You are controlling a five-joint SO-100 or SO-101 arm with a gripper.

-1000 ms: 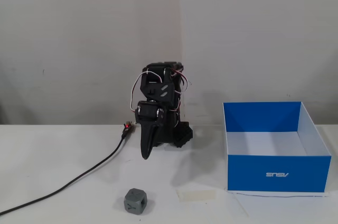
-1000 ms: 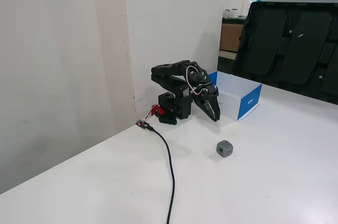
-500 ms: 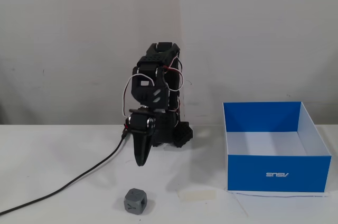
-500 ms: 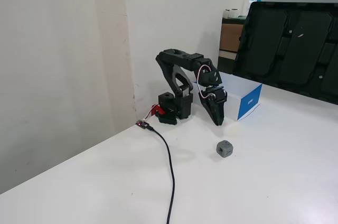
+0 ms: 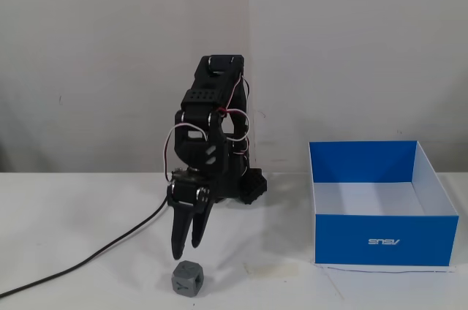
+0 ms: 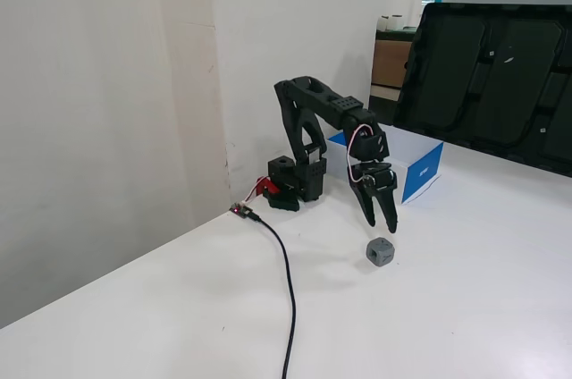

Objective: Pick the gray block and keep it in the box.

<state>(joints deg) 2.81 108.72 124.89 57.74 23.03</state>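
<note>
The gray block (image 5: 188, 278) (image 6: 380, 252) sits on the white table (image 5: 88, 222) (image 6: 483, 272), free of the arm and well apart from the box (image 5: 380, 240) (image 6: 420, 164). The gripper (image 5: 186, 249) (image 6: 381, 223) hangs just above it, pointing down, fingers (image 5: 178, 240) (image 6: 369, 212) spread a bit with nothing between them. A black cable (image 5: 95, 255) (image 6: 288, 281) snakes across the table from the arm's base.

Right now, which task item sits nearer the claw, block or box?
The gray block, small and dark, just below the claw tips. The blue box stands well off to the right in that fixed view.
</note>
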